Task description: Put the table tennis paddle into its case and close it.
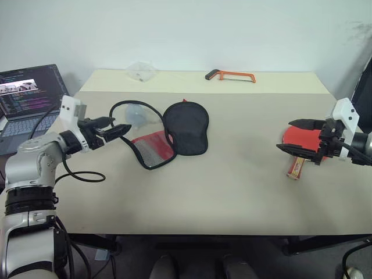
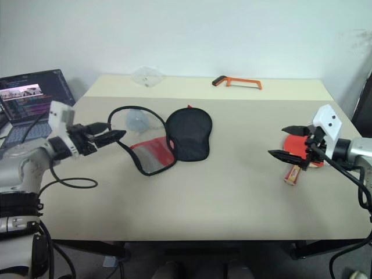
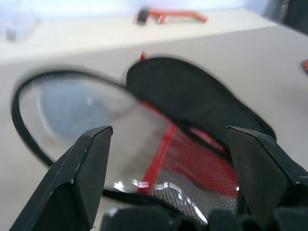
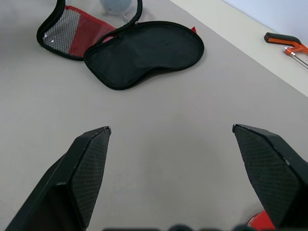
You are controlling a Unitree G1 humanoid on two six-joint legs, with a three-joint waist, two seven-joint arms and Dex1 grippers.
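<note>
My right pincer [image 1: 303,138] gapes empty above the paddle [image 1: 302,139], flat on the bench [image 1: 232,180]. Left pincer [image 1: 119,128] wide, empty, by the unzipped case [image 1: 174,135] mid-bench. Paddle's rigid, light; rubber's grippy, so I'd pinch the handle. Case's floppy.

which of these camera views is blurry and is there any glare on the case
Left wrist view: soft focus throughout, the case and hacksaw smeared; bright glints on the case's mesh pocket near the fingers. Right wrist view: sharp, even light. Head views: clear, soft shadows beneath the case.
</note>
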